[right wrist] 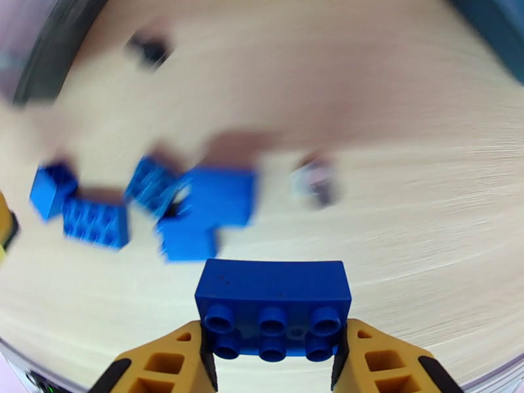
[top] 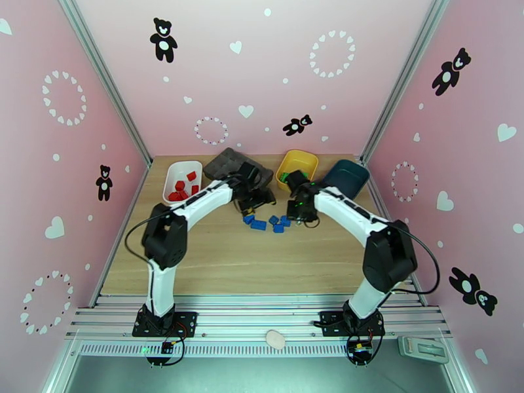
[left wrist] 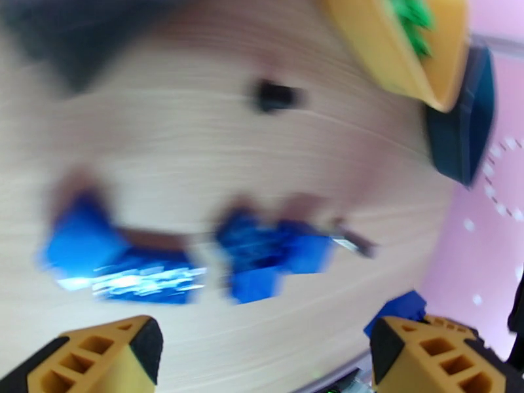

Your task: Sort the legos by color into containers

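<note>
Gripping a blue brick (right wrist: 273,302) by its short ends, the right gripper (right wrist: 272,352) has both fingers pressed tight against it, the studs turned toward the wrist camera. I cannot tell whether the brick is clear of the table (top: 216,257). From above, that gripper sits just right of the loose blue legos (top: 259,224), a small scatter of about five bricks mid-table between the two arms.

The left gripper (left wrist: 265,361) stands wide open with nothing between its fingers. It is low over the wood at the left side of the same scatter. Its wrist view is heavily blurred, so the bricks there show only as blue smears.

Along the back of the table there is a row. The white bin (top: 171,173) is at the left, with the red legos (top: 182,190) inside it. The dark tray (top: 226,164) comes next, partly under the left arm. After it is the yellow bin (top: 308,158), with green legos (top: 286,177) at its near end. The teal bin (top: 347,181) is just beside it on the right.

A small black bit (right wrist: 149,50) lies on the wood beyond the blue scatter. A silvery bit (right wrist: 314,181) lies just to the right of the scatter.
</note>
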